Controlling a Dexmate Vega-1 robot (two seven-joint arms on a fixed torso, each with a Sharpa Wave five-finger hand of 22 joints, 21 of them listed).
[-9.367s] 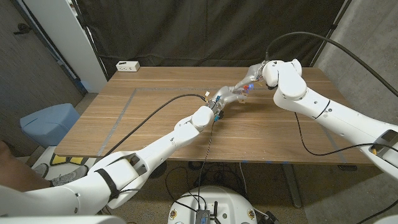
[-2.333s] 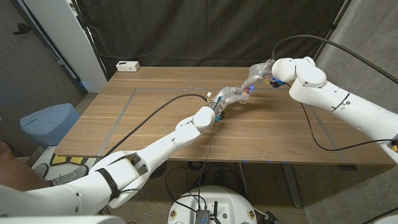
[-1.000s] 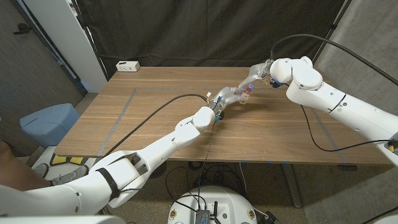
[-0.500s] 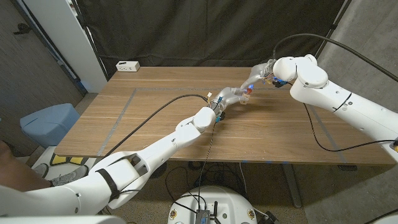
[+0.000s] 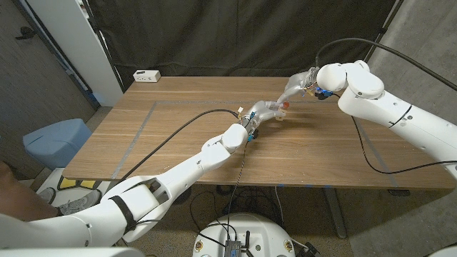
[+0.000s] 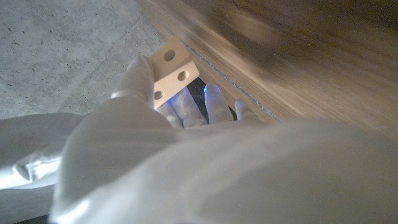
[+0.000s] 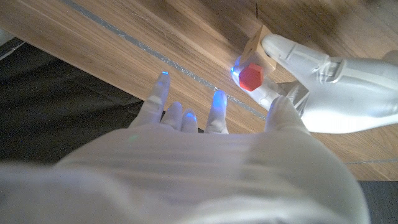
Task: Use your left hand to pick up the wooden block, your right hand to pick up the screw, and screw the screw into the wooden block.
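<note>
Pale wood, the block sits pinched in the left hand, its faces drilled with round holes in the left wrist view. The hand holds it up above the table, near the middle toward the far edge. In the right wrist view the block carries the screw, whose red hexagonal head stands against one face, with the left hand's fingers wrapped round the block from the side. In the head view the screw shows as a small red spot at the tip of the left hand.

The right hand hangs just beyond it, toward the far edge of the table, close to the block but not touching it. Its fingers are spread apart and hold nothing, their tips glowing blue; the screw lies just past the fingertips, apart from them.

A white power strip lies at the table's far left corner, and a grey tape line runs along the left part of the top.
</note>
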